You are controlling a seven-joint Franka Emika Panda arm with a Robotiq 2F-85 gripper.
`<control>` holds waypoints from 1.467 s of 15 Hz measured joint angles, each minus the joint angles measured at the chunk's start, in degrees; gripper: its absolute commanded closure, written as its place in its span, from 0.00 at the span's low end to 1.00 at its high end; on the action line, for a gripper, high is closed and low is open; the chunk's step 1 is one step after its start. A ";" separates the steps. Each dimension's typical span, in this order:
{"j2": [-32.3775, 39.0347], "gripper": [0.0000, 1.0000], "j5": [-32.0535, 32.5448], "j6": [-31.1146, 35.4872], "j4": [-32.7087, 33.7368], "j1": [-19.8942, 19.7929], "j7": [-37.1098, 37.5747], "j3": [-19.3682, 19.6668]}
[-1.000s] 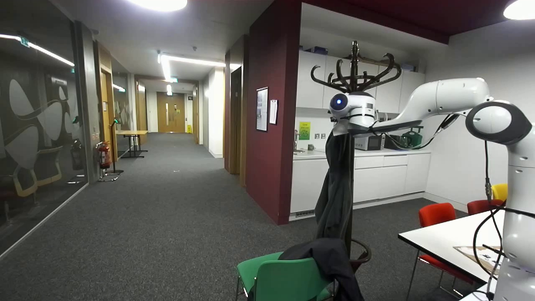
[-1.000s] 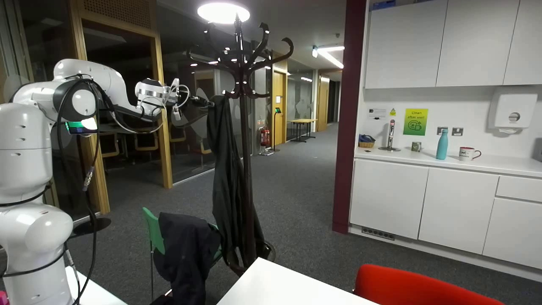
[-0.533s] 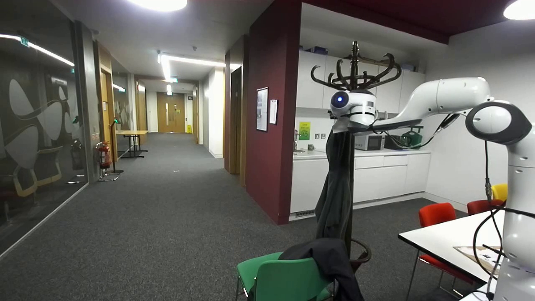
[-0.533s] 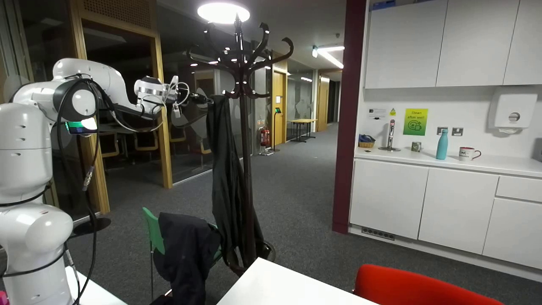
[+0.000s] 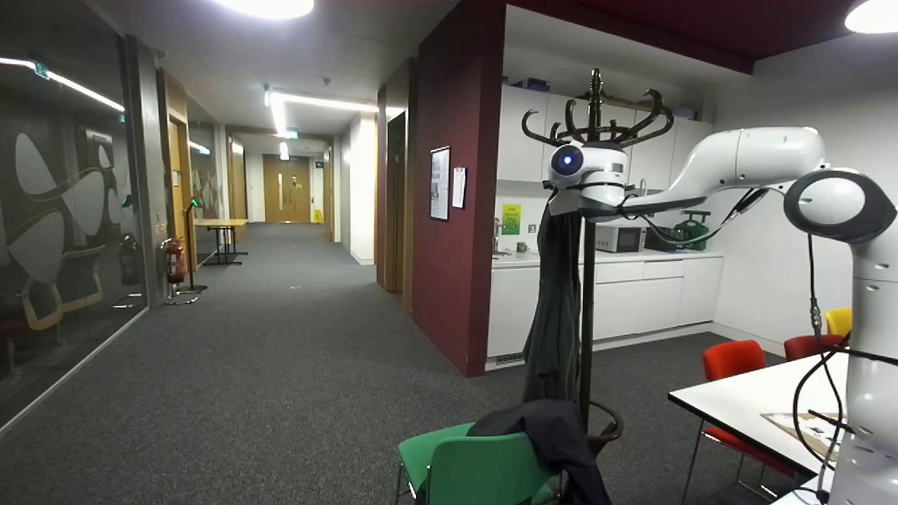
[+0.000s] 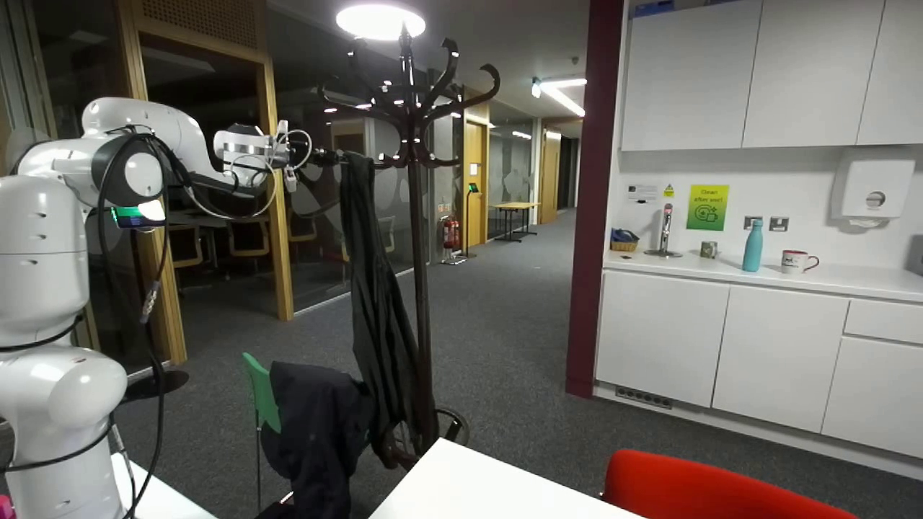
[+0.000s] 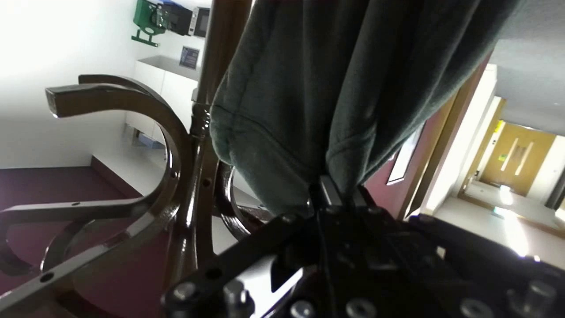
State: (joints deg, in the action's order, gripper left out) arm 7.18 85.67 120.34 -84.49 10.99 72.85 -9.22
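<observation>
"One dark grey-green garment (image 6: 373, 288): where is it, and which way does it run?"

"Left of centre in an exterior view, its upper part just left of the coat-stand pole (image 6: 417, 216). The long axis is steep, narrow end on top, the lower end slanting toward the bottom right."

"And the gripper (image 7: 337, 194)?"

"Pinching gathered cloth just below centre in the wrist view, where the garment fans out toward the top edge."

"How does the garment look?"

"Soft, matte, creased in deep folds, seams showing."
</observation>
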 measured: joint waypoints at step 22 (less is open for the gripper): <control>-6.90 0.99 -9.34 -0.54 0.12 7.62 -9.93 -7.94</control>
State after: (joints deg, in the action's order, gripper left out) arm 0.28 76.32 119.80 -84.37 18.61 62.92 -17.16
